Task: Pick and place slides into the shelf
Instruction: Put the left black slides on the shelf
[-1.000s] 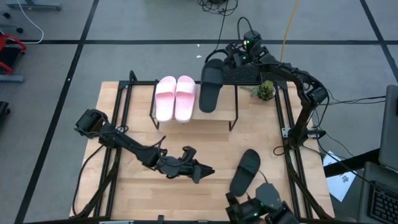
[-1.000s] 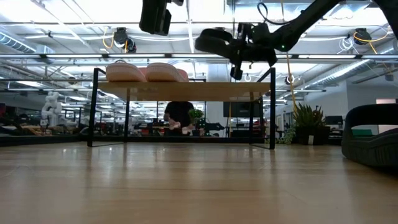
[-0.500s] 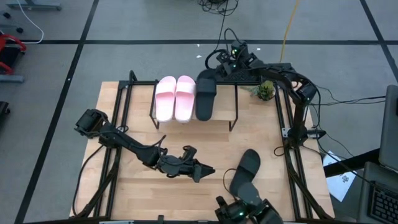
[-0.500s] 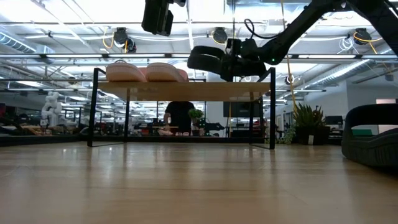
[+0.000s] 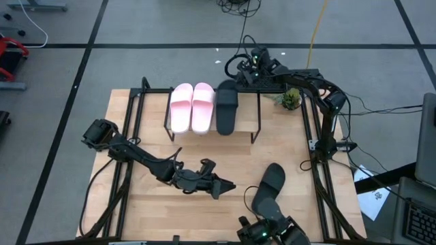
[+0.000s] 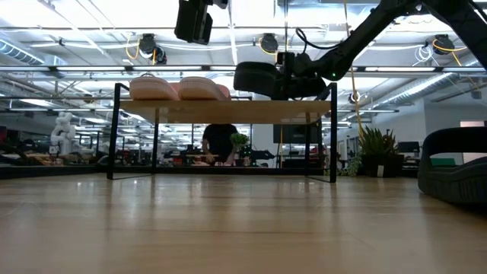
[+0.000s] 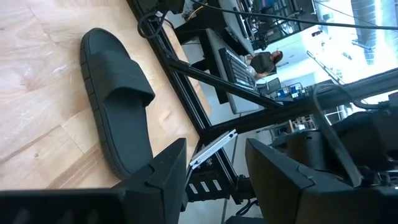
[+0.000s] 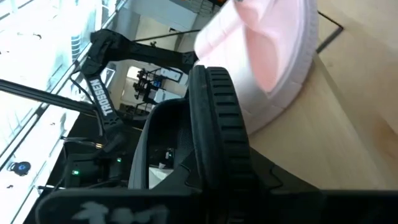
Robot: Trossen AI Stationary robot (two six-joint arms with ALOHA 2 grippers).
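The low shelf (image 5: 245,116) stands at the table's far side, and the pale pink pair (image 5: 192,107) lies on its board. One black slide (image 5: 226,109) lies along the board just right of the pink pair. My right gripper (image 5: 238,80) is shut on its far end. In the low view this slide (image 6: 259,78) sits at or barely above the board (image 6: 228,110); which, I cannot tell. The second black slide (image 5: 269,187) lies sole-down on the table near the right, also seen in the left wrist view (image 7: 118,106). My left gripper (image 5: 225,187) hovers open to its left. My right gripper holds the black slide by the far end of its sole (image 8: 214,118), pinched between the two fingers. It comes from the table's far right, about level. The slide points toward the near edge, parallel to the pink pair, over the shelf board.
A small green plant (image 5: 291,99) stands off the shelf's far right corner. A dark device (image 5: 272,228) sits at the near edge beside the loose slide. Black frame rails (image 5: 320,170) run along both table sides. A person (image 6: 221,144) shows in the room beyond the shelf.
My right gripper moved down and slightly toward the table's left, carrying the black slide. The slide was slanted and high above the shelf; it swung parallel to the pink pair and came down to board height. My left arm kept still.
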